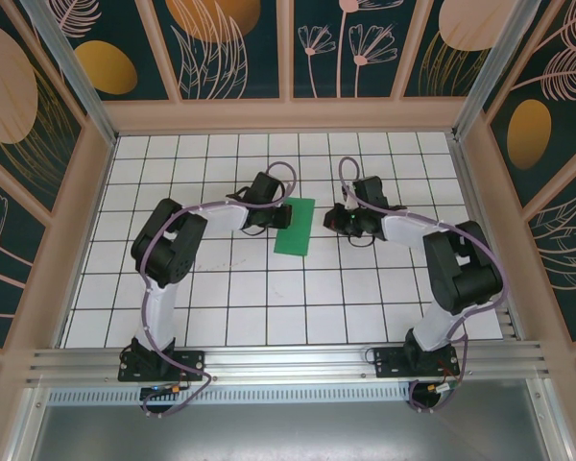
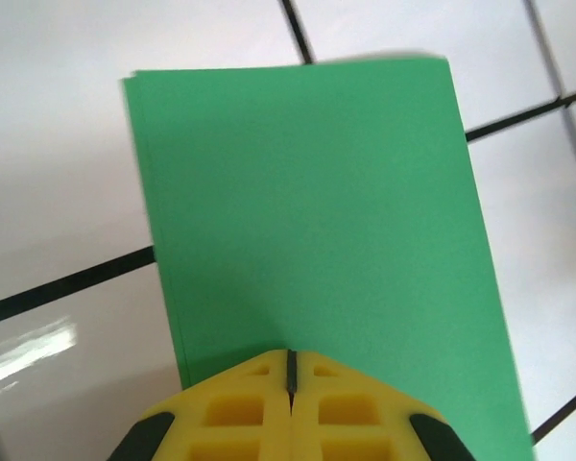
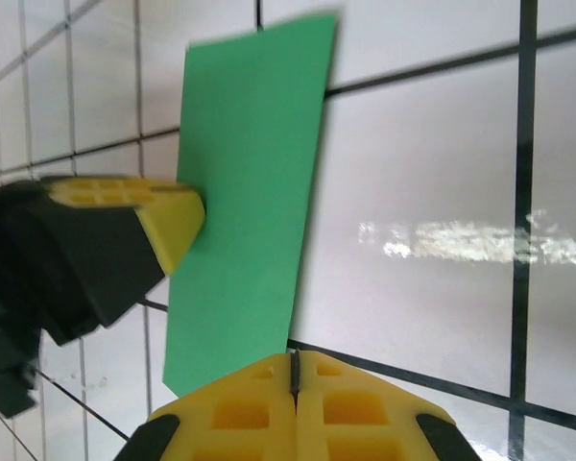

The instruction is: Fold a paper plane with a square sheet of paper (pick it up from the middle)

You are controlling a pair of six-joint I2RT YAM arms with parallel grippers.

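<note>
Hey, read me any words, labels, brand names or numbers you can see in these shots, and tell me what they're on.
None can be read.
green paper: plain, no print.
left gripper and right gripper: bare yellow, no marks.
wall panels: leaf and flower drawings, no words.
arm bases: too small to tell any label.

Green paper [image 1: 295, 227] on gridded table [image 1: 269, 307]

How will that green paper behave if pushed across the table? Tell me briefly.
The green paper lies flat and thin, so it is probably light and floppy, likely to buckle if shoved edge-on. The table looks glossy, so it may skid. A doubled edge suggests a fold that could spring open.
</note>
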